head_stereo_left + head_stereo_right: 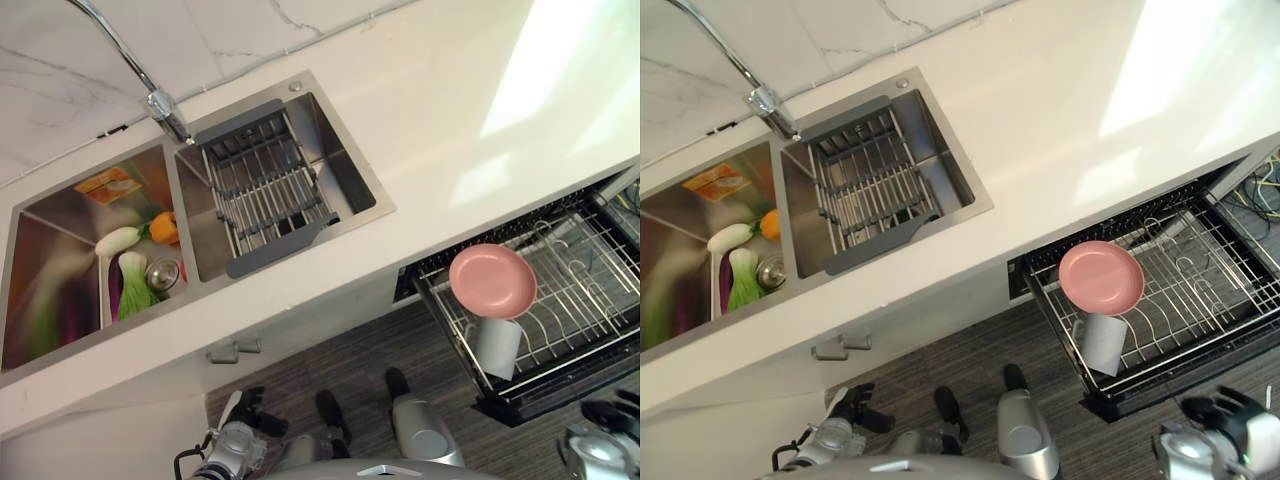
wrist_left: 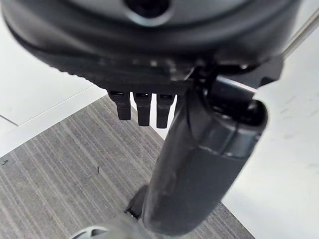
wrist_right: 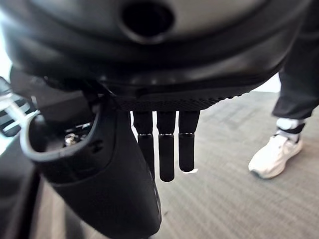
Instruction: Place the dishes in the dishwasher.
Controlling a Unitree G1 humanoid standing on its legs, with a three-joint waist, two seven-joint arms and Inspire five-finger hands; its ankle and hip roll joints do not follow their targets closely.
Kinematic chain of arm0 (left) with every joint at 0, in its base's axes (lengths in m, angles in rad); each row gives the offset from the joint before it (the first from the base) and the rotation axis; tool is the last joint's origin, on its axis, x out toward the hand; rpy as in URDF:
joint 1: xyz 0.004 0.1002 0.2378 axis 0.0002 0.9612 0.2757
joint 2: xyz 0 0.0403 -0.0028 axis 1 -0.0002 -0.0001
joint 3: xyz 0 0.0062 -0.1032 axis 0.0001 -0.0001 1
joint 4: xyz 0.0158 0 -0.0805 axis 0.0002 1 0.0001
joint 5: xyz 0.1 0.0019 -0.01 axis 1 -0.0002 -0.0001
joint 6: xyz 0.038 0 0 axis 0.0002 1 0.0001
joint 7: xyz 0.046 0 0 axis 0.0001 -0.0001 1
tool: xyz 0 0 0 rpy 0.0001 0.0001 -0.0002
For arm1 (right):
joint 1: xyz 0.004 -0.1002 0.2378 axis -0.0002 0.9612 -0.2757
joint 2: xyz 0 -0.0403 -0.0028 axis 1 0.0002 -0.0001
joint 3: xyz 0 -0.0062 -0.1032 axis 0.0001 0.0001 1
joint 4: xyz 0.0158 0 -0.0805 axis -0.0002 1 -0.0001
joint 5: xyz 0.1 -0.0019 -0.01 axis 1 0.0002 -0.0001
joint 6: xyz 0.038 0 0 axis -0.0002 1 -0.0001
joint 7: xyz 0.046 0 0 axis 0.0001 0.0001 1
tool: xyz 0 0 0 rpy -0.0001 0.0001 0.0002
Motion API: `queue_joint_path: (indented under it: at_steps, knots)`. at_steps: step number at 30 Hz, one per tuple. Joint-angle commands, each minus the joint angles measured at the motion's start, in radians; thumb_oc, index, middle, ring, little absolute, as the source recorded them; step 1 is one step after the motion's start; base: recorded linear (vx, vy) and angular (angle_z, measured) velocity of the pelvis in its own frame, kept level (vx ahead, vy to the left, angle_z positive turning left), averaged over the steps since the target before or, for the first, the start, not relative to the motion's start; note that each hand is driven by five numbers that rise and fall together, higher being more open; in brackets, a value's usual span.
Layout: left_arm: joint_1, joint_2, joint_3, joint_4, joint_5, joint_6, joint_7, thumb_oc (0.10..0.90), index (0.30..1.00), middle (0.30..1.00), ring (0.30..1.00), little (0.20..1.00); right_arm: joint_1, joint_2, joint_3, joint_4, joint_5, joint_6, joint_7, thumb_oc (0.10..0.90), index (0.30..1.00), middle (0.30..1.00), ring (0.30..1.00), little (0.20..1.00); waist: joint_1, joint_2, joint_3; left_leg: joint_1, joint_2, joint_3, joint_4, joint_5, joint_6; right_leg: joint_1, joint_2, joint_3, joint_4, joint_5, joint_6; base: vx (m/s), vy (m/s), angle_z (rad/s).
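i am looking down at the dishwasher rack (image 1: 560,330), pulled out below the worktop (image 1: 430,130), and a pink plate (image 1: 492,280) is already lying in it with a white cup (image 1: 497,346) lying just beside it, touching its lower edge as far as i can tell. my left hand (image 2: 142,107) is hanging low over the grey floor (image 2: 55,169), fingers straight and relaxed, holding nothing. my right hand (image 3: 166,144) is likewise hanging with fingers straight and empty; a person's leg and white shoe (image 3: 271,157) are standing on the floor past it. up on the worktop the double sink (image 1: 365,175) is holding a grey drainer basket (image 1: 265,185) in its right bowl, and i am seeing no dishes in that basket. the left bowl is holding vegetables (image 1: 135,265) and a small metal cup (image 1: 163,274). i am judging this as the gap between loads, or near the end of the job. if more is to go in, the next move is calling for raising one arm to the sink, picking out what counts as a dish, likely that metal cup, and avoiding the tap (image 1: 150,90) on the way.
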Motion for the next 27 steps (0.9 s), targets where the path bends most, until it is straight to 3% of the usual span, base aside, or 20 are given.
queue_joint_path:
  at_steps: [1, 5, 10, 12, 14, 15, 16, 20, 27]
  knots:
    - [-0.036, 0.039, -0.017, 0.024, -0.013, -0.022, 0.012, 0.8, 0.9, 0.9, 0.9, 0.9, -0.141, -0.105, 0.073, -0.088, -0.133, -0.071, 0.037, 0.4, 0.3, 0.3, 0.3, 0.3, 0.061, -0.048, 0.024, 0.078, -0.005, -0.015, 0.066, -0.058, -0.056, 0.121, -0.078, -0.002, -0.217, 0.102, 0.098, 0.0, -0.034, 0.13]
    - [-0.033, 0.041, -0.049, 0.022, 0.015, -0.028, 0.005, 0.8, 0.9, 0.9, 0.9, 0.9, -0.244, -0.164, 0.167, -0.118, -0.219, -0.058, 0.07, 0.4, 0.3, 0.3, 0.3, 0.3, 0.097, -0.041, 0.013, 0.089, -0.007, -0.036, 0.063, -0.055, -0.06, 0.152, -0.089, -0.026, -0.227, 0.094, 0.095, 0.01, -0.038, 0.16]
    - [-0.039, 0.041, -0.073, 0.019, 0.017, -0.032, -0.002, 0.8, 0.9, 0.9, 0.9, 0.9, -0.353, -0.2, 0.246, -0.061, -0.218, -0.063, 0.092, 0.4, 0.3, 0.3, 0.3, 0.3, 0.119, -0.034, 0.004, 0.1, -0.01, -0.05, 0.059, -0.052, -0.065, 0.182, -0.099, -0.049, -0.243, 0.093, 0.095, 0.02, -0.028, 0.25]
    - [-0.05, 0.044, -0.091, 0.024, 0.003, -0.034, -0.017, 0.8, 0.9, 0.9, 0.9, 0.9, -0.463, -0.235, 0.349, 0.019, -0.213, -0.06, 0.169, 0.4, 0.3, 0.3, 0.3, 0.3, 0.15, -0.027, -0.011, 0.109, -0.014, -0.069, 0.055, -0.046, -0.069, 0.215, -0.11, -0.08, -0.261, 0.09, 0.094, 0.03, -0.047, 0.26]
    - [-0.052, 0.043, -0.094, 0.023, -0.008, -0.036, -0.022, 0.8, 0.9, 0.9, 0.9, 0.9, -0.484, -0.24, 0.366, 0.038, -0.21, -0.058, 0.186, 0.4, 0.3, 0.3, 0.3, 0.3, 0.154, -0.027, -0.016, 0.113, -0.015, -0.076, 0.052, -0.044, -0.071, 0.224, -0.113, -0.091, -0.265, 0.089, 0.095, 0.04, -0.034, 0.27]
    - [-0.055, 0.037, -0.092, 0.022, -0.039, -0.042, -0.035, 0.8, 0.9, 0.9, 0.9, 0.9, -0.49, -0.242, 0.374, 0.048, -0.211, -0.055, 0.197, 0.552, 0.528, 0.528, 0.528, 0.528, 0.165, -0.028, -0.024, 0.117, -0.017, -0.088, 0.048, -0.041, -0.072, 0.237, -0.117, -0.106, -0.269, 0.088, 0.095, 0.05, -0.034, 0.24]
    - [-0.055, 0.037, -0.092, 0.021, -0.039, -0.042, -0.035, 0.8, 0.9, 0.9, 0.9, 0.9, -0.491, -0.242, 0.374, 0.049, -0.211, -0.056, 0.197, 0.8, 0.9, 0.9, 0.9, 0.9, 0.163, -0.028, -0.024, 0.118, -0.017, -0.089, 0.048, -0.041, -0.072, 0.239, -0.117, -0.107, -0.269, 0.087, 0.095, 0.05, -0.041, 0.38]
    - [-0.059, 0.028, -0.103, 0.013, -0.053, -0.05, -0.053, 0.8, 0.9, 0.9, 0.9, 0.9, -0.47, -0.213, 0.368, 0.121, -0.187, -0.063, 0.209, 0.8, 0.9, 0.9, 0.9, 0.9, 0.172, -0.031, -0.039, 0.129, -0.023, -0.116, 0.036, -0.036, -0.073, 0.268, -0.124, -0.145, -0.274, 0.08, 0.096, 0.03, -0.034, 0.41]
    - [-0.046, 0.032, -0.056, 0.059, -0.038, -0.034, -0.075, 0.8, 0.9, 0.9, 0.9, 0.9, -0.291, -0.072, 0.335, 0.314, -0.081, -0.073, 0.317, 0.8, 0.9, 0.9, 0.9, 0.9, 0.166, -0.057, -0.066, 0.141, -0.03, -0.151, 0.023, -0.037, -0.071, 0.3, -0.123, -0.189, -0.278, 0.069, 0.094, 0.04, -0.032, 0.3]
